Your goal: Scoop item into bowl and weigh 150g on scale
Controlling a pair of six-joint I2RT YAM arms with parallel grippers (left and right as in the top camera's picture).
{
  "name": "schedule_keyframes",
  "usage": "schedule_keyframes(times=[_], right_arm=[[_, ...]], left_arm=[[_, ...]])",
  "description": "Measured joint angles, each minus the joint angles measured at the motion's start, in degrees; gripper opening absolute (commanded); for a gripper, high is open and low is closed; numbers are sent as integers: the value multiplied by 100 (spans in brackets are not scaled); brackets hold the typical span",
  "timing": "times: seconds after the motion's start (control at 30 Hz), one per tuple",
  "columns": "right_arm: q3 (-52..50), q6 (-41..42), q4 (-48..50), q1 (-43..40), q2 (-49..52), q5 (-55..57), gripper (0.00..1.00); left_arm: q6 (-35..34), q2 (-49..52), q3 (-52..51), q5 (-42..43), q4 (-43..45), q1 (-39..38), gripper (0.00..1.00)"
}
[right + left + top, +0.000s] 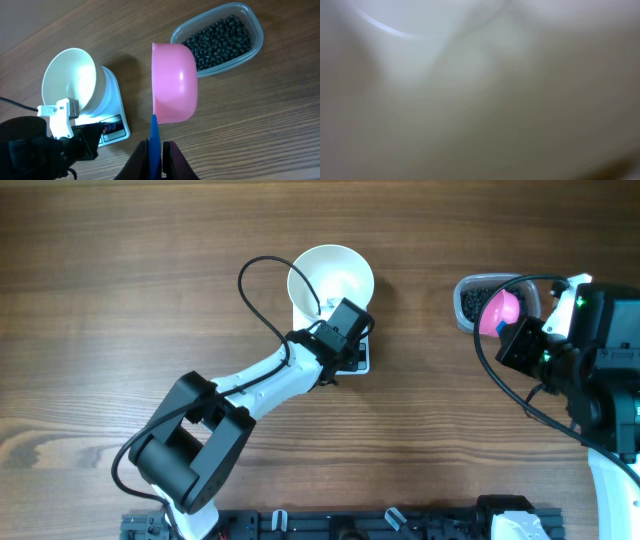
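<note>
Black beans (220, 37) lie in a clear plastic tub (257, 29) on the right side of the wooden table (150, 260). We see the right gripper (156, 150) pinching the blue handle (155, 131) of a pink scoop (172, 82), which hangs over the near edge of the tub. The white bowl (70, 75) stands on the scale (117, 107), well apart from the tub. The left gripper (350, 320) is pressed together at the scale's button panel; we cannot tell if it presses a button, because its own camera shows only a white blur.
</note>
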Motion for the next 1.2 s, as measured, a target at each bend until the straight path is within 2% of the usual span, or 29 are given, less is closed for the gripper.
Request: schedule_keyframes(times=[0.8, 1.2], right_arm=[[0, 0, -2, 0, 0, 101, 4], [0, 0, -2, 0, 0, 103, 4]], left_arm=[[125, -2, 7, 26, -160, 2, 4], [533, 2, 7, 264, -87, 2, 4]])
